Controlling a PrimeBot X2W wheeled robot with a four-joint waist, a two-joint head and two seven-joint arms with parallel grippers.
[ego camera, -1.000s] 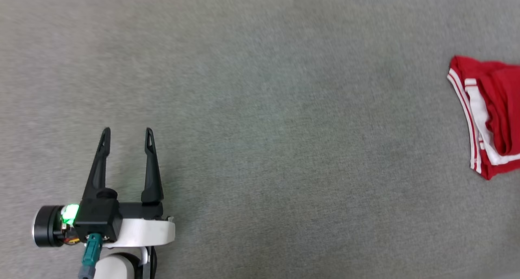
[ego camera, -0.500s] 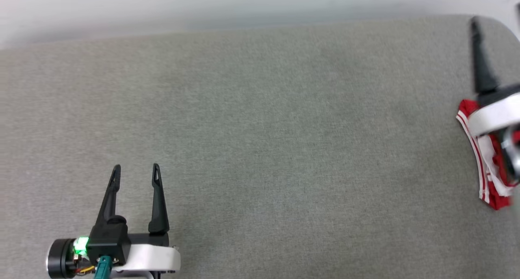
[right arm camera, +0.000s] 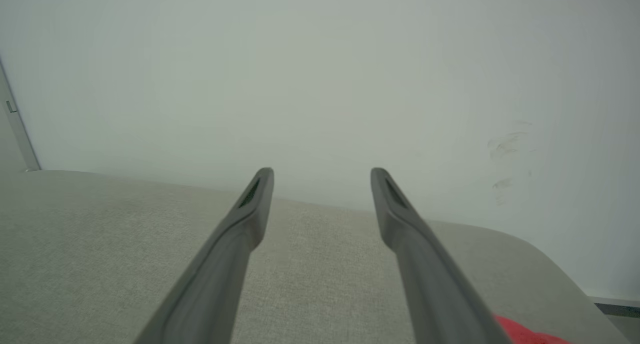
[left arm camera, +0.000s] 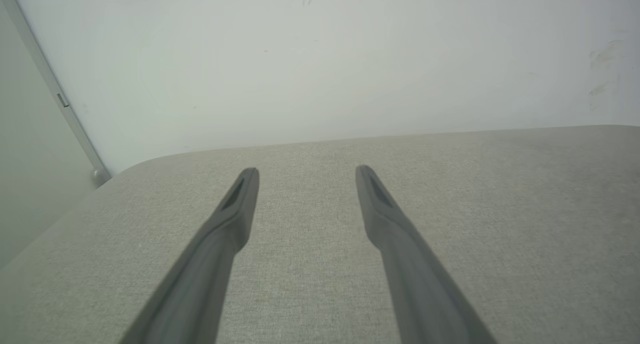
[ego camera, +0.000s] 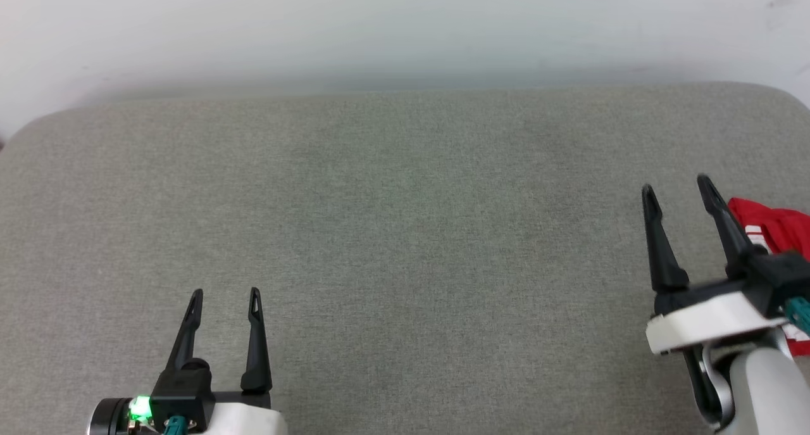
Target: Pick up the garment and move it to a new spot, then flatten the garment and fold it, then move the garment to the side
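The red garment (ego camera: 777, 229) lies folded at the far right edge of the grey padded surface (ego camera: 405, 232), mostly hidden behind my right arm; a sliver of the garment (right arm camera: 525, 334) shows red at the bottom of the right wrist view. My right gripper (ego camera: 677, 191) hovers just left of it, open, with nothing between its fingers. At the lower left my left gripper (ego camera: 226, 294) stands open and empty over bare fabric. In the wrist views the left gripper (left arm camera: 306, 171) and the right gripper (right arm camera: 322, 173) both point toward the wall.
A pale wall (ego camera: 405, 30) runs behind the surface's rounded far edge. The surface's right corner (right arm camera: 550, 264) curves down near the garment. A thin vertical strip (left arm camera: 60, 98) runs down the wall at the left.
The head camera has tilted up, bringing the wall and the far edge into view. My right arm has moved sideways into the picture beside the garment and now covers most of it.
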